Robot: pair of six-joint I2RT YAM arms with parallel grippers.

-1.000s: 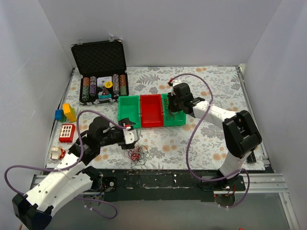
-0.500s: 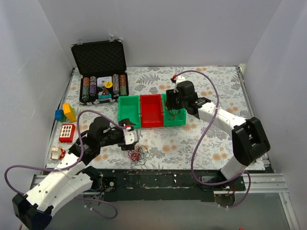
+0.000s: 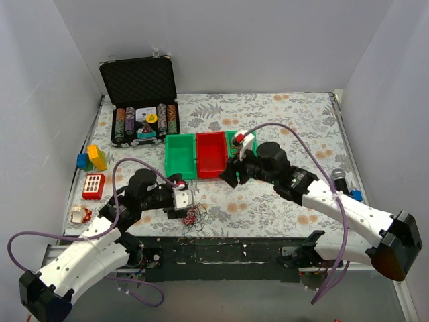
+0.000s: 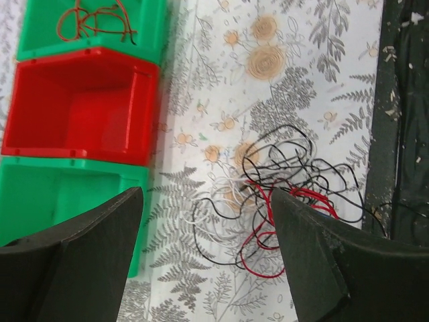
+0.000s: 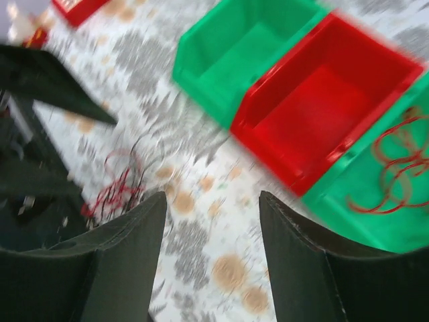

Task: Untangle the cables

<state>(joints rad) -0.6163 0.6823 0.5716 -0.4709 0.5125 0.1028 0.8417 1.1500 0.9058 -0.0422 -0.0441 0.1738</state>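
Cables (image 4: 285,201) tangled by wide-spread left hand (image 4: 206,196); case (image 3: 137,82) labels unreadable.

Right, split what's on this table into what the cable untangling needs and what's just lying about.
For the job: cable tangle; reddish coil in the end green bin; red bin and other green bin, probably; left fingers and right fingers, both open.
Lying about: poker chip case; toy blocks; red keypad toy.

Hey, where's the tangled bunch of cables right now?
In the top view the tangle lies on the floral cloth near its front edge, beside the left gripper and nearer the arms than the red bin.
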